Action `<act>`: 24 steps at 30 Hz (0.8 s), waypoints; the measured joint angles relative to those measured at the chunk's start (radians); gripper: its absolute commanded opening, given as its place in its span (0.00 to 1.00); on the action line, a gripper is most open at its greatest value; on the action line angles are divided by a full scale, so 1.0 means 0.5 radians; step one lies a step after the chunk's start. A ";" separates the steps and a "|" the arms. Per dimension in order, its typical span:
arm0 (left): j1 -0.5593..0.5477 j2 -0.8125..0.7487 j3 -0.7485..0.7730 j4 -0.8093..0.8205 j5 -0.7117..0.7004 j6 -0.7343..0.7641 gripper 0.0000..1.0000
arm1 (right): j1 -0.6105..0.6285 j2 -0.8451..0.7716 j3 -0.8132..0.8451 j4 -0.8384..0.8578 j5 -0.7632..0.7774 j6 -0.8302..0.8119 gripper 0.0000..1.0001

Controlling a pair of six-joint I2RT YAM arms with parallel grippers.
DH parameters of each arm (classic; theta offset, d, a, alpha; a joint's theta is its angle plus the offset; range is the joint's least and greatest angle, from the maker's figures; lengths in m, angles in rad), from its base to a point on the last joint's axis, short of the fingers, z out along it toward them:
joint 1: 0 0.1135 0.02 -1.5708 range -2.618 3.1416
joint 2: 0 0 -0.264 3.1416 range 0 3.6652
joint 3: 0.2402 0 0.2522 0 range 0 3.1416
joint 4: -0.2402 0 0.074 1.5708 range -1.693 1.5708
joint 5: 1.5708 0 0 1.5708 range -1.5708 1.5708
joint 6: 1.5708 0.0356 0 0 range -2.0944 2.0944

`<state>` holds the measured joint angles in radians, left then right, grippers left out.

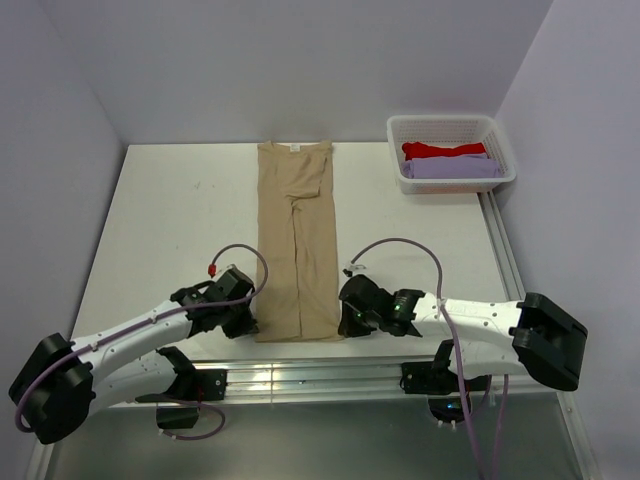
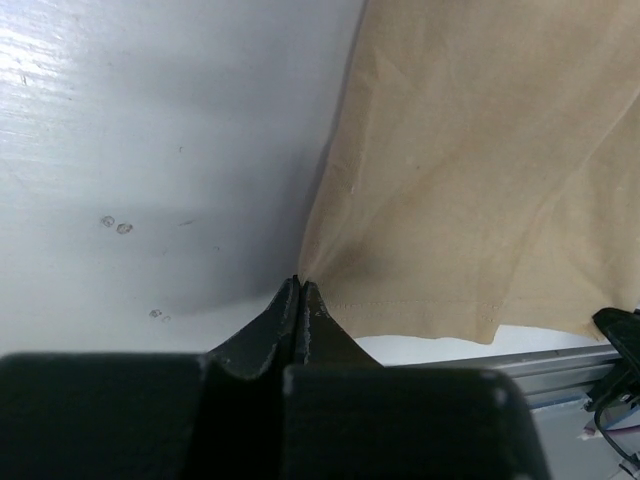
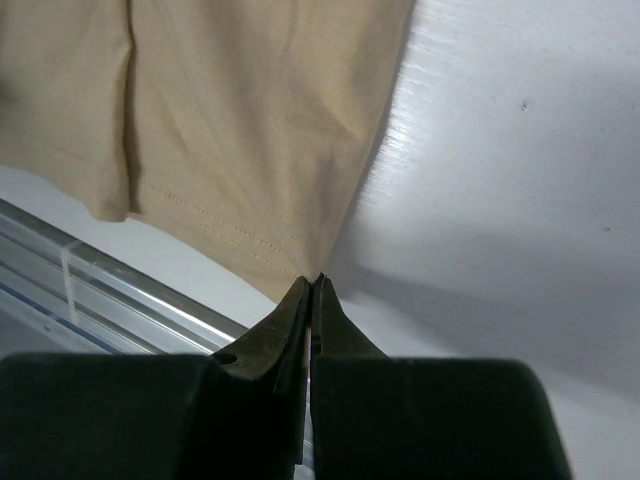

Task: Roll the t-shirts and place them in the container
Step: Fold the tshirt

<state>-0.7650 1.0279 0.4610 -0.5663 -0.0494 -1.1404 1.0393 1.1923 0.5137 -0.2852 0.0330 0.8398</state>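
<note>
A tan t-shirt (image 1: 296, 240), folded lengthwise into a long strip, lies down the middle of the white table with its neck label at the far end. My left gripper (image 1: 256, 322) is shut on the hem's near left corner. In the left wrist view the cloth (image 2: 480, 170) puckers toward the pinched tips of the left gripper (image 2: 300, 282). My right gripper (image 1: 343, 322) is shut on the hem's near right corner, and the right wrist view shows the right gripper's tips (image 3: 316, 280) closed at the fabric (image 3: 250, 110) edge. A red t-shirt (image 1: 440, 150) and a lavender t-shirt (image 1: 450, 168) lie in the basket.
The white lattice basket (image 1: 440, 119) stands at the far right corner of the table. An aluminium rail (image 1: 300, 375) runs along the near edge just behind both grippers, and a second rail follows the right side. Grey walls enclose the table on three sides.
</note>
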 measured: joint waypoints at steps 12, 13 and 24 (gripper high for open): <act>-0.013 -0.119 -0.130 0.006 0.066 -0.072 0.00 | -0.021 -0.010 -0.105 -0.019 -0.060 -0.009 0.03; -0.013 -0.148 -0.145 0.005 0.067 -0.082 0.00 | -0.024 -0.011 -0.109 -0.011 -0.066 -0.008 0.05; -0.014 -0.330 -0.197 -0.034 0.092 -0.114 0.16 | -0.065 -0.124 -0.140 -0.008 -0.216 -0.059 0.05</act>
<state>-0.7723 0.8631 0.3626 -0.5835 -0.0032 -1.1976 1.0069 1.1301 0.4435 -0.2893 -0.0750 0.8104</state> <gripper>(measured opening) 0.124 0.071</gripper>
